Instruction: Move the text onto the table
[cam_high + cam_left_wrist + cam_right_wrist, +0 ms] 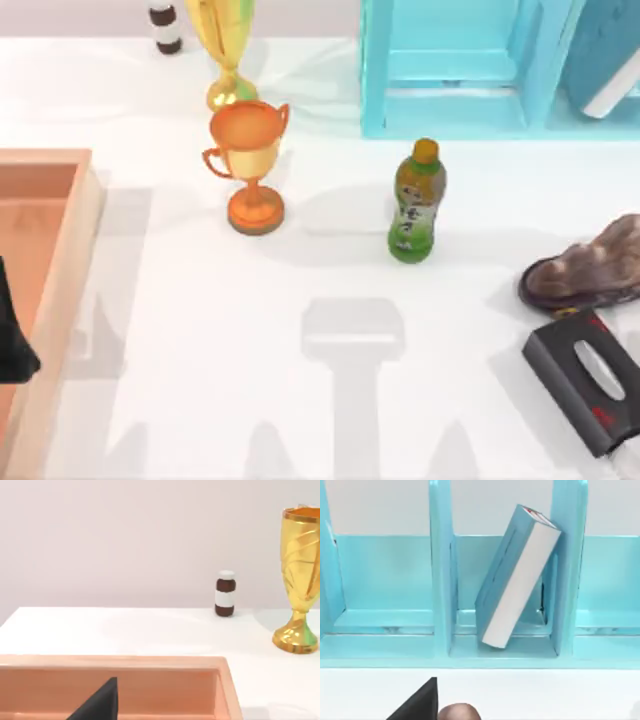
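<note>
bottle (pixel 416 203) label characters unreadable, no legible text

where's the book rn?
The teal book stands tilted in a compartment of the cyan shelf unit, leaning against a divider. In the top view it sits at the far right corner, behind the brown shoe.

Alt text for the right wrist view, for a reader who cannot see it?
A teal book with white page edges leans tilted inside the middle compartment of a cyan shelf, its top against the right divider. The shelf stands on the white table, with a brown rounded object and a dark wedge shape at the near edge.
</note>
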`<state>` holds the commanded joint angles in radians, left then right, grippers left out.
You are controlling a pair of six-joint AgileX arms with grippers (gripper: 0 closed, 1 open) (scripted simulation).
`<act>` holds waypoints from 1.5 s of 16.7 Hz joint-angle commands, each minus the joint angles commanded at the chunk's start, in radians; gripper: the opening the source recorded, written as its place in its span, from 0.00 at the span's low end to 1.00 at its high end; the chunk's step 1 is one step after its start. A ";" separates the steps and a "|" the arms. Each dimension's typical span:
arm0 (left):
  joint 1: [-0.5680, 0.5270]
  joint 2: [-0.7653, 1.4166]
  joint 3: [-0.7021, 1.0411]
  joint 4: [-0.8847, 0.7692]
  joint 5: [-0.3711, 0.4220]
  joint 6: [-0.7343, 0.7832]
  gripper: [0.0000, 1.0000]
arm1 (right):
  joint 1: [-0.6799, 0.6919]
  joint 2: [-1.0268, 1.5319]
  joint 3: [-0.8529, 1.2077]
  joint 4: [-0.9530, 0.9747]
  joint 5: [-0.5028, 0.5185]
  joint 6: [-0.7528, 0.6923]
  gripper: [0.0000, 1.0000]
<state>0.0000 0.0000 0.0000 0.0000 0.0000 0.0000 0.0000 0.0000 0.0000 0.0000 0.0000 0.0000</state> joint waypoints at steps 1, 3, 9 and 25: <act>0.000 0.000 0.000 0.000 0.000 0.000 1.00 | 0.000 0.000 0.000 0.000 0.000 0.000 1.00; 0.000 0.000 0.000 0.000 0.000 0.000 1.00 | -0.001 0.010 0.005 0.009 0.000 0.003 1.00; 0.000 0.000 0.000 0.000 0.000 0.000 1.00 | -0.015 0.294 0.131 0.241 -0.011 0.067 1.00; 0.000 0.000 0.000 0.000 0.000 0.000 1.00 | -0.056 2.010 0.716 1.277 -0.064 0.361 1.00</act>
<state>0.0000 0.0000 0.0000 0.0000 0.0000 0.0000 -0.0557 2.0099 0.7162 1.2771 -0.0642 0.3605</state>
